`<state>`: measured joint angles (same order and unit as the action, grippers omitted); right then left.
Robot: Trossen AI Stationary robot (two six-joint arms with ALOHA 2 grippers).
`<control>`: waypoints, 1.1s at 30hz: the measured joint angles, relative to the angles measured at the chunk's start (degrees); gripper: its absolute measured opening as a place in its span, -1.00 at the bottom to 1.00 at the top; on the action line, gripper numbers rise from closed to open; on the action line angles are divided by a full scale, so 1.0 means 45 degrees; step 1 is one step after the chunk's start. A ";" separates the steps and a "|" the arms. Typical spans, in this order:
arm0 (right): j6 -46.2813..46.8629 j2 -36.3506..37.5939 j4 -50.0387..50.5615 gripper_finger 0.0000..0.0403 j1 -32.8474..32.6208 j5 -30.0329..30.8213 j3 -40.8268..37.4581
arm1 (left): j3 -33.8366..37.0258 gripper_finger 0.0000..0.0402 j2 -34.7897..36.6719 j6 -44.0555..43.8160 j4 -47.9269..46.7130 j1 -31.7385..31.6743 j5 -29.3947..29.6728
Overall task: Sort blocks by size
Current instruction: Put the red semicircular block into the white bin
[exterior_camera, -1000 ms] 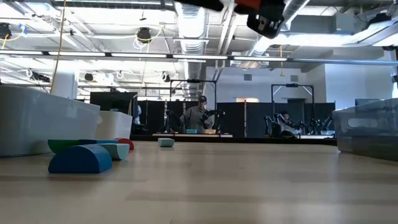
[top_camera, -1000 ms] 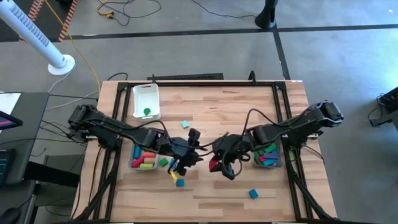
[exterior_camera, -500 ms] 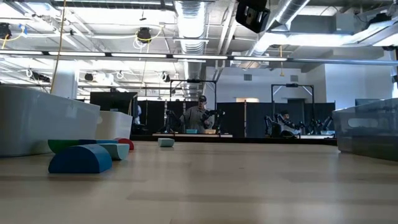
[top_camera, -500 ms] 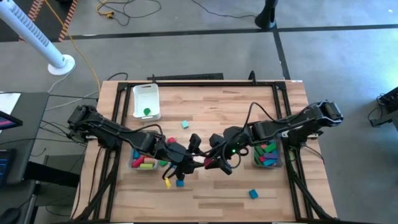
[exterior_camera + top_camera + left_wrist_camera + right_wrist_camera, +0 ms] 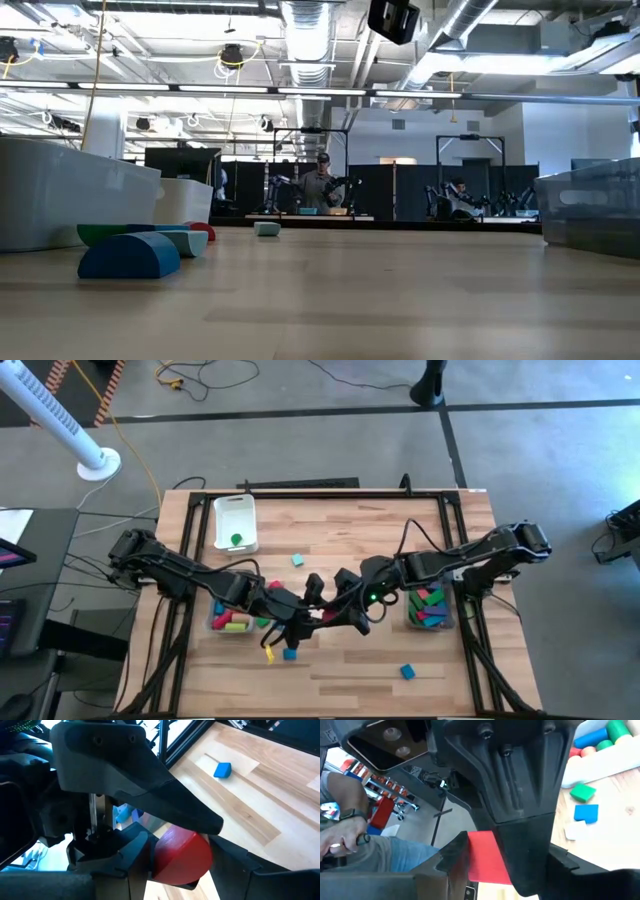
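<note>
A red block (image 5: 182, 857) hangs above the table's middle between my two grippers, which meet tip to tip (image 5: 325, 617). My left gripper (image 5: 182, 865) comes from the left and is closing on the block. My right gripper (image 5: 505, 865) comes from the right and is shut on it. Loose blocks lie on the table: a blue one (image 5: 289, 654) below the grippers, a blue one (image 5: 407, 672) near the front, and a teal one (image 5: 297, 560) farther back. My left gripper has the red block's rounded end (image 5: 170, 870) between its two fingers, coming level from the table's left. The block is clear of the table. My right gripper has the block's flat red face (image 5: 482, 862) between its fingers, coming from the table's right. The left gripper's finger hides the block's other side.
A clear bin (image 5: 232, 618) with several blocks stands at the left and another clear bin (image 5: 430, 608) at the right. A white tray (image 5: 235, 520) with a green block stands at the far left. In the low view several blocks (image 5: 130, 255) lie at the left. People stand in the room behind.
My right gripper has carried the red block toward the table's left and met my left gripper above the table's middle. My left gripper has reached toward it, and its fingers now stand around the block.
</note>
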<state>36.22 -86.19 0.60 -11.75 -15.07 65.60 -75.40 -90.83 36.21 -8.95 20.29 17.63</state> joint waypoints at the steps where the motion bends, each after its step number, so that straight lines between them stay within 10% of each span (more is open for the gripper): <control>1: 0.0032 0.0000 -0.0004 0.00 0.0000 -0.0005 0.0000 | 0.0000 -0.14 0.0000 0.0046 -0.0005 0.0000 0.0042; 33: 0.0464 -0.0037 0.2337 0.22 0.0151 0.0140 -0.0015 | 0.0005 -0.55 0.0028 -0.1731 -0.1508 -0.0253 0.0519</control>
<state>38.30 -86.36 11.11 -11.07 -14.44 65.54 -75.37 -90.70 28.42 -15.74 19.16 19.97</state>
